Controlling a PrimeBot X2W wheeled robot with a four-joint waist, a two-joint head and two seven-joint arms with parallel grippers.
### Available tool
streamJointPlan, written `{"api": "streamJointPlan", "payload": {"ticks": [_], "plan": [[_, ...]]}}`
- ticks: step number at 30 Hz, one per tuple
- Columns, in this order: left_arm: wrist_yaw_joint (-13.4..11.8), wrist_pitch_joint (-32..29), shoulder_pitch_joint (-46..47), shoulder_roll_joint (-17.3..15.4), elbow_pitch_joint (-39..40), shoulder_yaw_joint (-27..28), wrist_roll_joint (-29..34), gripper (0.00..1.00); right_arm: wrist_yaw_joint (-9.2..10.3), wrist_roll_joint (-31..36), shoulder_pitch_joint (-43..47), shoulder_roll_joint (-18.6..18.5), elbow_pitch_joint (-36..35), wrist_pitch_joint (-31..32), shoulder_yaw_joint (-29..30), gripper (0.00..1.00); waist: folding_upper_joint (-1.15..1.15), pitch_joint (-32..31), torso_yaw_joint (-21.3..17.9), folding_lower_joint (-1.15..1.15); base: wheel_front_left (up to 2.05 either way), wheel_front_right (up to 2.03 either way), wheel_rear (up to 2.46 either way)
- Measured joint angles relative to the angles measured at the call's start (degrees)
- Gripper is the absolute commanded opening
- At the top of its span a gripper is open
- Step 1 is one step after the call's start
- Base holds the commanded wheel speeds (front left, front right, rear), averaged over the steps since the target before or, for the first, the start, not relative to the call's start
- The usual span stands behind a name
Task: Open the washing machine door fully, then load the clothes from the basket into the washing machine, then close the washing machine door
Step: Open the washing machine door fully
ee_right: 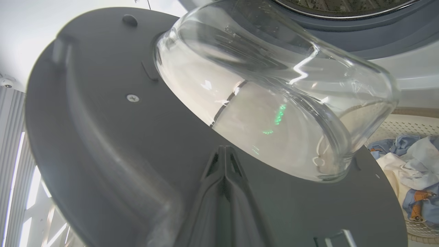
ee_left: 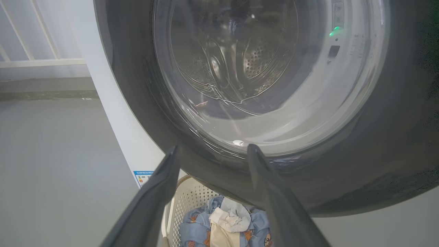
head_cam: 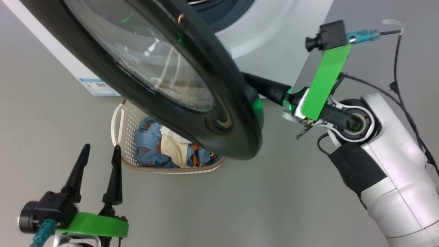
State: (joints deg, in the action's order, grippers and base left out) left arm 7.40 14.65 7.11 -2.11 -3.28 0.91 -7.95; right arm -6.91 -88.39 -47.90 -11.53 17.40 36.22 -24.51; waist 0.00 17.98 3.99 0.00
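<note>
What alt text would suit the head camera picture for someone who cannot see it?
A washing machine door, partly open, hangs over a basket of clothes on a grey floor. The right gripper, fingers closed, reaches behind the door's edge; the left gripper hovers open near the basket.

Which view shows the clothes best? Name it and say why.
The head view: the clothes lie in the basket, blue and cream pieces plain, though the washing machine door covers part. The left wrist view cuts them at its bottom edge; the right wrist view holds them at its right edge.
</note>
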Motion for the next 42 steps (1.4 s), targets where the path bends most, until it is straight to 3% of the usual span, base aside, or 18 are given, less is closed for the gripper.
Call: {"api": "streamJointPlan", "payload": {"ticks": [21,42], "plan": [[-0.59,0.0,-2.55,-0.01,-0.62,-0.31,-1.07,1.0,0.0,0.0,4.03,3.79,-0.24,0.97,-8.38,0.0,0.0,-6.02,4.17,0.0,0.0,0.0,0.0],[-1.09,0.0,-2.78,-0.01,-0.75,-1.67,-2.05,1.0,0.0,-1.58,4.87,6.06,0.86,-2.13,-13.69,0.0,0.0,-8.22,7.29,0.0,0.0,0.0,0.0]]}}
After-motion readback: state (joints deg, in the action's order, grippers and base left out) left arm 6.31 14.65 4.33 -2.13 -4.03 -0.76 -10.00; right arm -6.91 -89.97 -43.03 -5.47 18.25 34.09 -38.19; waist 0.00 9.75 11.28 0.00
